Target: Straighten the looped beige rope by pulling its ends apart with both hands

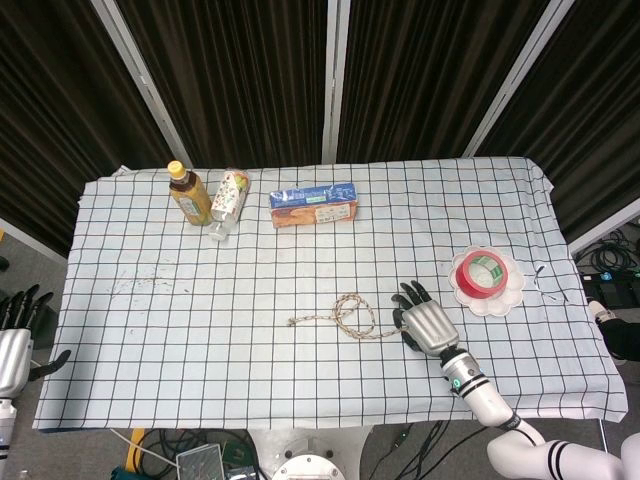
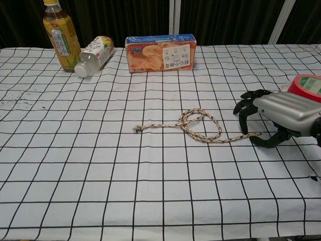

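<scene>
- The right hand's dark fingers (image 2: 245, 113) are spread and curved downward over the right end of the beige rope (image 2: 200, 125), with the thumb below the rope end in the chest view. The fingertips look close to the cord, but whether they touch it cannot be told. Nothing is clasped.
- The right hand (image 2: 278, 116) sits at the right edge of the chest view, silver back facing up, its wrist running off the frame. In the head view the right hand (image 1: 425, 322) lies in the lower right of centre, just right of the rope (image 1: 350, 318).
- The rope lies flat near the middle of the tabletop (image 2: 100, 165), a loop in its centre and its two ends pointing left and right.
- The left hand (image 1: 18, 335) shows at the lower left edge of the head view, off the tabletop, its dark fingers (image 1: 25, 305) pointing up and apart, holding nothing.
- A red tape roll (image 1: 480, 274) sits on a white plate (image 1: 510, 290) at the right of the head view, near the right hand.
- At the top of the tabletop stand a yellow-capped tea bottle (image 2: 59, 34), a bottle lying on its side (image 2: 93, 54) just beside it, and a blue and orange cracker box (image 2: 160, 52).
</scene>
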